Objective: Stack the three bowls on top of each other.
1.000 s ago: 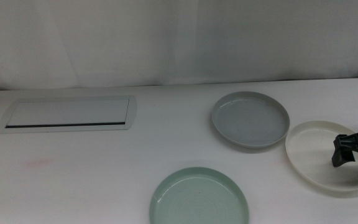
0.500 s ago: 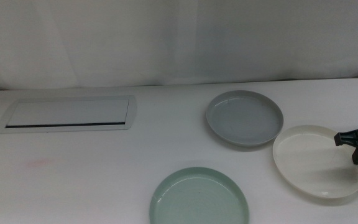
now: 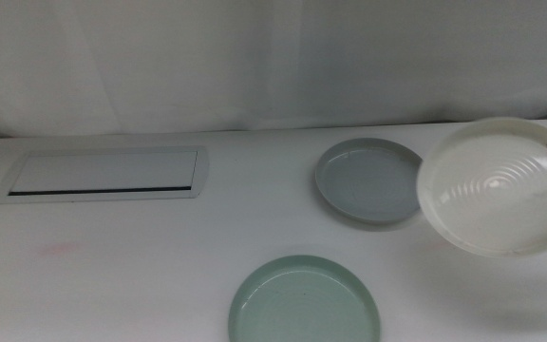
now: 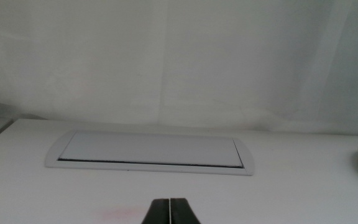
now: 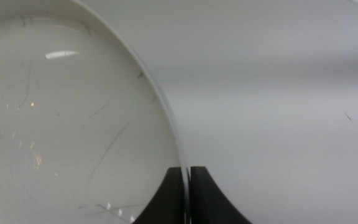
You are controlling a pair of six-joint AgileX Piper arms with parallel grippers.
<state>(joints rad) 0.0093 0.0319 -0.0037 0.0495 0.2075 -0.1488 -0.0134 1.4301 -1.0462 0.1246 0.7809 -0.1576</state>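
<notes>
Nearest to us in the middle view, the pale mint green bowl [image 3: 305,302] sits flat on the white table [image 3: 141,256], close to the front edge and a little right of centre. At the bottom left corner, a dark sliver is all we see of the waiting left gripper [image 4: 169,211]; in its wrist view the two jaws are pressed together with nothing between them.

Farther back on the right, the right gripper [image 5: 187,193] clamps its jaws onto the rim of the cream white bowl [image 3: 498,186], one jaw inside the rim and one outside. We see this bowl lifted and tilted, its ringed inside facing us, its left edge overlapping the grey-blue bowl [image 3: 367,180], which lies flat on the table behind and to the left.

At the far left lies a flat white rectangular panel [image 3: 105,174] with a dark slot, and a white curtain [image 3: 254,57] hangs behind everything.
</notes>
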